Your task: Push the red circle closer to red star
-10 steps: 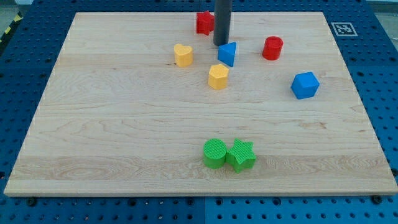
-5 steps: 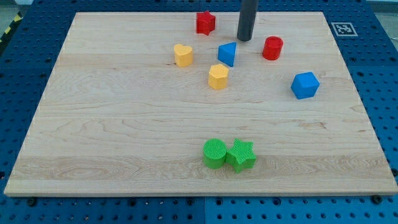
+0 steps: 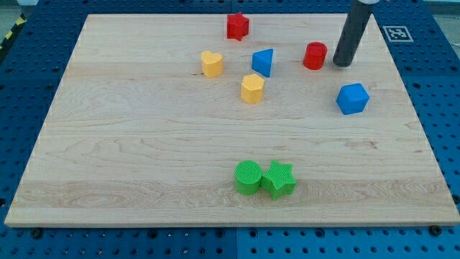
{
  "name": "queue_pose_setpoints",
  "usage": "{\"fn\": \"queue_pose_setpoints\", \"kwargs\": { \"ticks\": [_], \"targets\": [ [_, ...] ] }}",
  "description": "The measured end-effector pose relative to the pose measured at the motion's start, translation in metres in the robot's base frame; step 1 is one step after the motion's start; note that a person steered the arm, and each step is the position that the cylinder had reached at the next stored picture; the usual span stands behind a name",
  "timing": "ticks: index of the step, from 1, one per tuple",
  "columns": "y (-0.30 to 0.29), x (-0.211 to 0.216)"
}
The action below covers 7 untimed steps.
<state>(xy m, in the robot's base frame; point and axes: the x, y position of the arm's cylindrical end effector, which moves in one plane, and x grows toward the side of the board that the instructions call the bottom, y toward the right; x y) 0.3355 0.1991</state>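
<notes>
The red circle [image 3: 314,55] stands on the wooden board near the view's top right. The red star [image 3: 237,26] sits at the view's top centre, well to the left of the circle. My tip [image 3: 342,64] rests on the board just to the right of the red circle, a small gap apart from it. The rod leans up and to the right out of the view's top.
A blue triangle [image 3: 263,62] lies between the circle and the star. A yellow heart [image 3: 211,63] and a yellow hexagon [image 3: 251,88] lie to its left. A blue cube [image 3: 352,98] sits below my tip. A green circle [image 3: 249,177] and a green star [image 3: 279,179] stand touching near the view's bottom.
My tip has moved to the right, from beside the red star, past the blue triangle, around to the right side of the red circle. No block has moved.
</notes>
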Motion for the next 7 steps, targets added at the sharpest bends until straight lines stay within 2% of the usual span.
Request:
{"fn": "queue_pose_setpoints", "kwargs": {
  "ticks": [1, 2, 4, 6, 7],
  "targets": [
    [-0.024, 0.0],
    [-0.074, 0.0],
    [-0.112, -0.026],
    [-0.164, -0.027],
    [-0.171, -0.044]
  ]
}}
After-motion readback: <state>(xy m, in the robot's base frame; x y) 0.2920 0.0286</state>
